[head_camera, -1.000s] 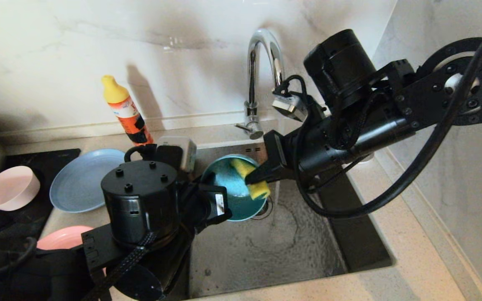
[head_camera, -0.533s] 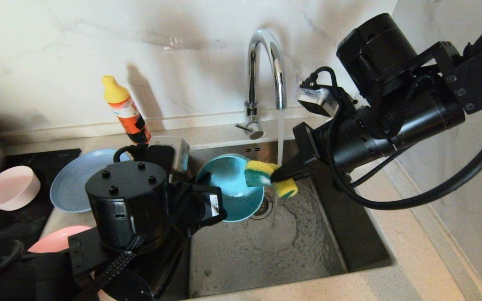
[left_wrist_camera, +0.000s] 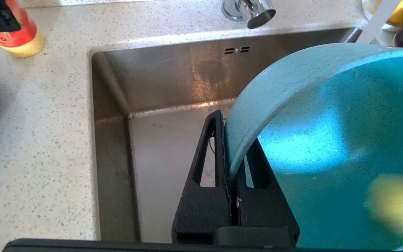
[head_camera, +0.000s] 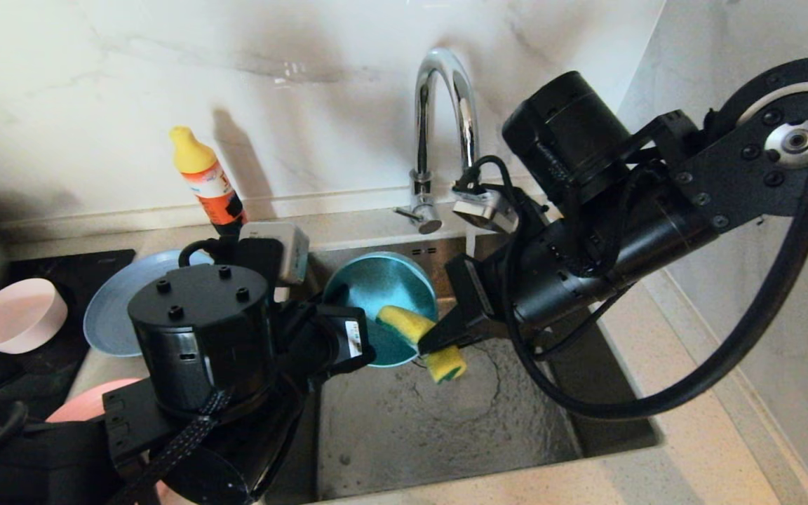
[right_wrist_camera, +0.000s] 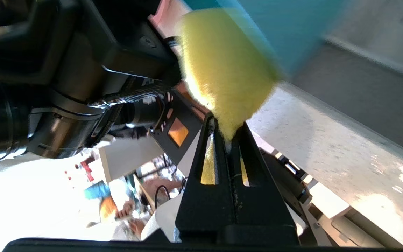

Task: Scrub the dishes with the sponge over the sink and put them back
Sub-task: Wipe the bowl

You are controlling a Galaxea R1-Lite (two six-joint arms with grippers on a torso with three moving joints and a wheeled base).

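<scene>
Scrubbing going on, task partway. Left gripper [left_wrist_camera: 230, 147] pinches rim of teal bowl [head_camera: 376, 294], holds it tilted over sink [head_camera: 460, 421]. Right gripper [head_camera: 426, 344] squeezed tight on sponge [head_camera: 421, 337], sponge pressed against bowl's inside. Off to left gripper's far side, on counter: grey-blue plate [head_camera: 106, 308], pale pink bowl [head_camera: 15, 312], salmon-pink plate [head_camera: 85, 407] peeking out. Cannot tell if those are washed. Teal bowl not put back yet.

We see an orange bottle [head_camera: 209, 188] with yellow cap upright on the bench [head_camera: 684, 463], by the marble wall [head_camera: 165, 84].
</scene>
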